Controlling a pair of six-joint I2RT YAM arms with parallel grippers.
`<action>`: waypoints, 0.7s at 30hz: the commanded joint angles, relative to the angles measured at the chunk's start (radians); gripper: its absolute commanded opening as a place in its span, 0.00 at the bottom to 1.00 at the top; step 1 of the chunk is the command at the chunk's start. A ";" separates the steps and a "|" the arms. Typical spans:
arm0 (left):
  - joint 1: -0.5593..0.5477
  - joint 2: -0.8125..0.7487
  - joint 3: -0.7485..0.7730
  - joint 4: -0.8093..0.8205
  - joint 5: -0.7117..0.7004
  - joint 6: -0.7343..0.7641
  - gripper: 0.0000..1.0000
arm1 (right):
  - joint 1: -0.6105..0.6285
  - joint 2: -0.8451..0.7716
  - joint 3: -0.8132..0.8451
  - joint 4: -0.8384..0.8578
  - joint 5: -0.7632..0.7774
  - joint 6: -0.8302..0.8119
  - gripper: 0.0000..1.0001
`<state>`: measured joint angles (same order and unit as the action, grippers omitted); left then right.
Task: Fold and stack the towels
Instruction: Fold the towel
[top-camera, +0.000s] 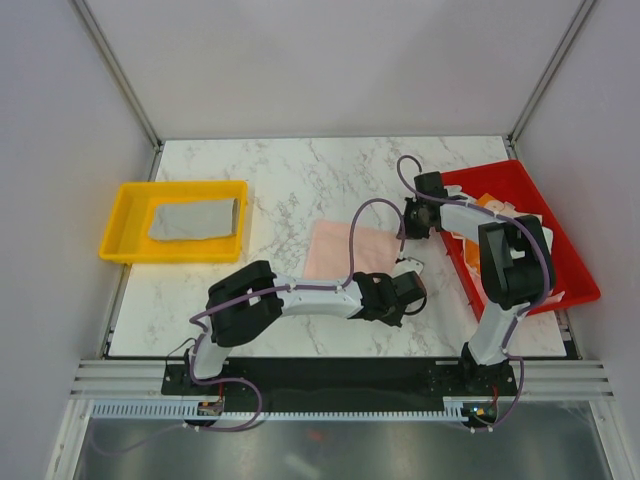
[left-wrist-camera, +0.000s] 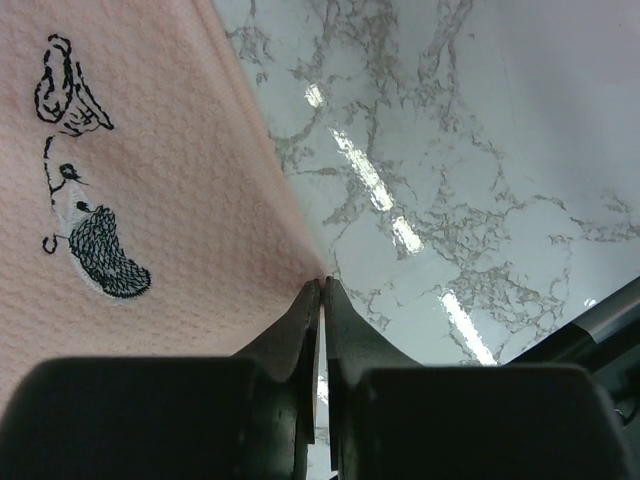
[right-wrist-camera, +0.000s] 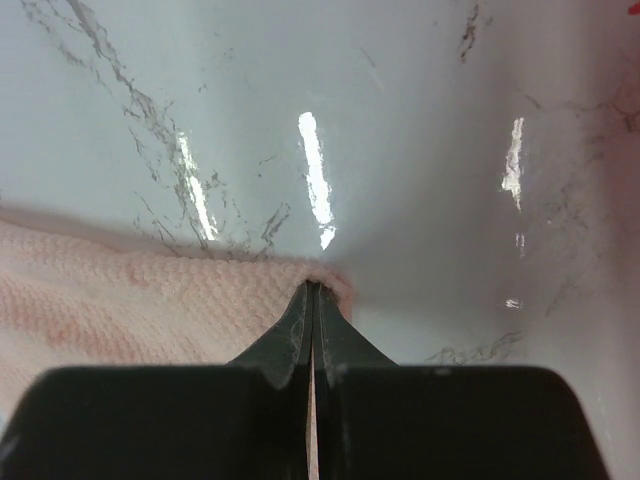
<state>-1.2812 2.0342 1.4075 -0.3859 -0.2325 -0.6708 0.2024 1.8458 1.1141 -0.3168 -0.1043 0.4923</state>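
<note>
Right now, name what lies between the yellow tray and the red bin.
Top view: bare marble table, then the pale pink towel, between yellow tray and red bin.

Count entry.
- Arms: 2, left arm (top-camera: 300, 297) and right arm (top-camera: 510, 262).
- Grippers: 2, left gripper (left-wrist-camera: 322, 285) and right gripper (right-wrist-camera: 312, 288).
- Bins: 2, yellow bin (top-camera: 118, 225) at the left edge of the tabletop (top-camera: 300, 180), red bin (top-camera: 490, 180) at its right edge.
- Towels countable: 2, pale pink towel (top-camera: 345, 250) mid-tabletop toward the near edge, grey towel (top-camera: 195, 218) in the yellow bin.
- Printed towels (top-camera: 497, 207) in the red bin: heaped, partly behind the right arm, number not readable.
</note>
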 joint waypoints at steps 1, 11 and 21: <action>-0.003 0.009 0.013 -0.008 0.041 -0.055 0.10 | 0.022 0.035 -0.013 0.064 0.046 -0.050 0.00; 0.144 -0.195 0.134 -0.079 0.228 0.065 0.53 | 0.032 -0.020 0.022 0.068 -0.074 -0.149 0.07; 0.584 -0.243 0.159 -0.137 0.342 0.497 0.54 | -0.009 -0.030 0.170 -0.076 -0.233 -0.297 0.48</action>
<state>-0.7685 1.7485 1.5585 -0.4728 0.0879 -0.3996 0.2153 1.8412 1.2198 -0.3386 -0.2707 0.2756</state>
